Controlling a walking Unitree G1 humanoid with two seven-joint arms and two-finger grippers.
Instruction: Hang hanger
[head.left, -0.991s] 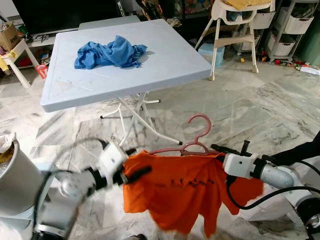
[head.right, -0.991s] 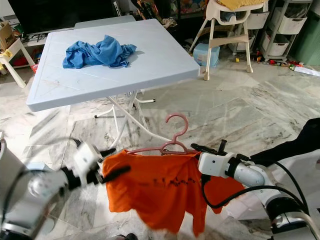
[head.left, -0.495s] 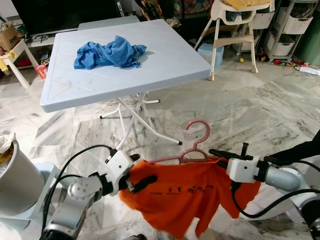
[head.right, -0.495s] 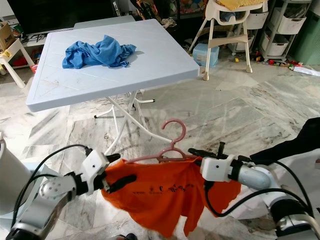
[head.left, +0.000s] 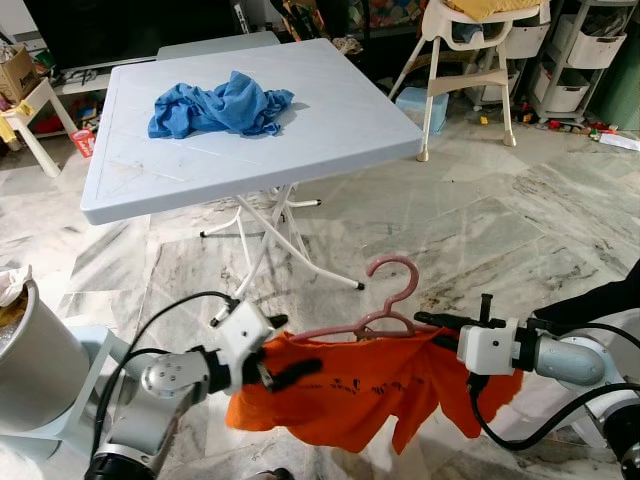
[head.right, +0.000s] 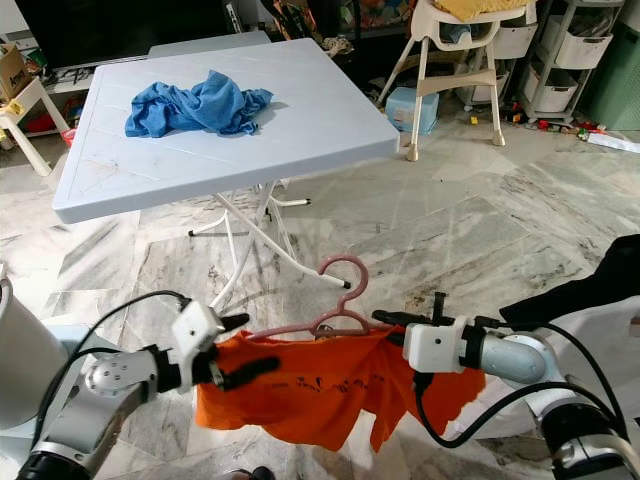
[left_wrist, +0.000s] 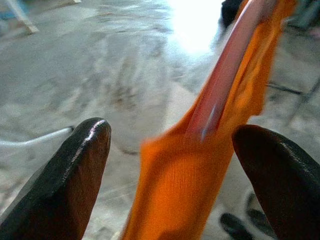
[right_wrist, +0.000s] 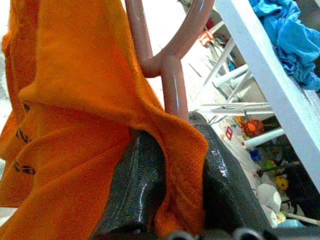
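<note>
Lower now — the orange shirt (head.left: 360, 390) hangs shorter on the pink hanger (head.left: 385, 300).
Right gripper (head.left: 435, 322) pinches its shoulder; left gripper (head.left: 285, 350) stands spread around the other end.

Left gripper (head.left: 283, 352) fingers apart, right gripper (head.left: 432, 325) clamped.

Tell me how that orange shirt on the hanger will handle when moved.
The orange shirt is probably floppy: it sags in folds below the pink hanger. It looks light, likely to swing. It may slip, since it is bunched where the right hand pinches it.
</note>
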